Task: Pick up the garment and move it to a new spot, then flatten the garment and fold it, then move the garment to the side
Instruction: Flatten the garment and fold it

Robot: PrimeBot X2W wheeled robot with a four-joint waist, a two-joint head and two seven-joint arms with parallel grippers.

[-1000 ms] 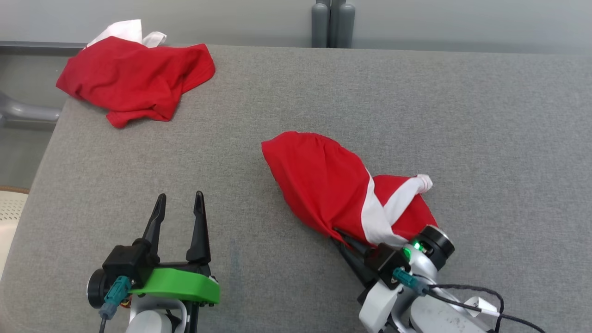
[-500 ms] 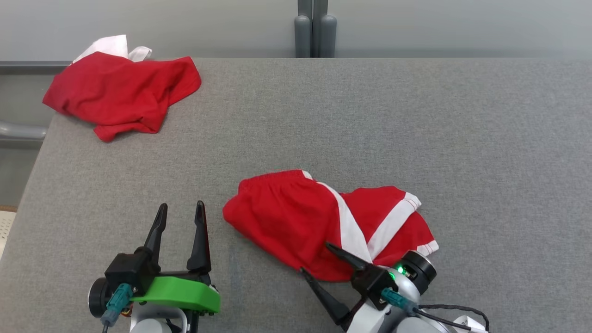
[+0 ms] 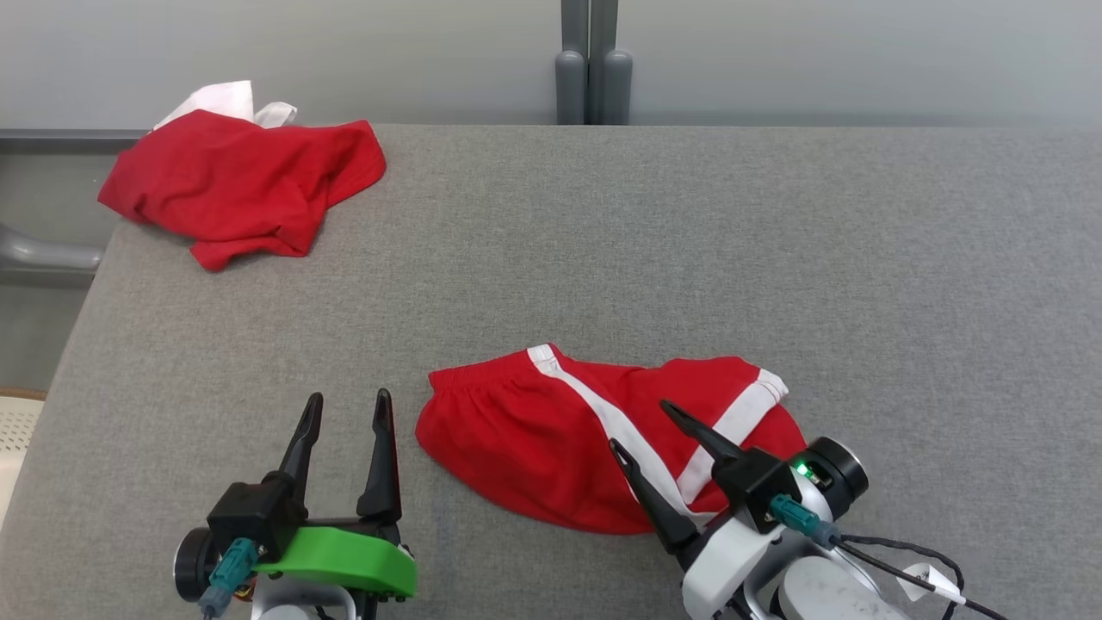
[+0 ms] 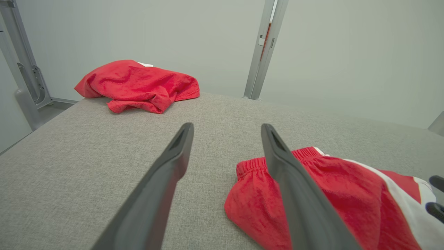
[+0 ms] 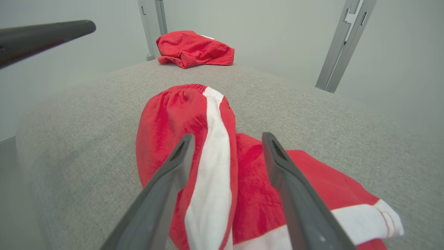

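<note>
At the far left corner of the grey fabric surface [image 3: 775, 258] lies a crumpled red cloth [image 3: 245, 185], one edge hanging past the surface's left side, with a bit of white cloth [image 3: 219, 96] showing just behind it. Nearer, still on the left, the left fingers [image 3: 301, 439] point away from the robot. They stand apart with nothing between them, over bare surface. The green-trimmed wrist [image 3: 344, 551] sits behind them at the near edge.

Just right of those fingers, in the near middle of the surface, lies the garment [image 3: 516, 448], a pair of red shorts with white stripes. It is loosely bunched rather than flat. Its gathered waistband is towards the left and a white-hemmed leg opening towards the right. It lies well apart from the red cloth at the far corner. Beyond it, at the surface's far edge, stand two grey posts [image 3: 592, 82] against a pale wall.

The right fingers [image 3: 646, 491] are spread wide over the right half of the shorts, angled up and to the left, with a white stripe lying between them. They grip nothing. Whether their tips touch the fabric cannot be told. A black cable [image 3: 895, 560] with a white tag trails from the right wrist.
</note>
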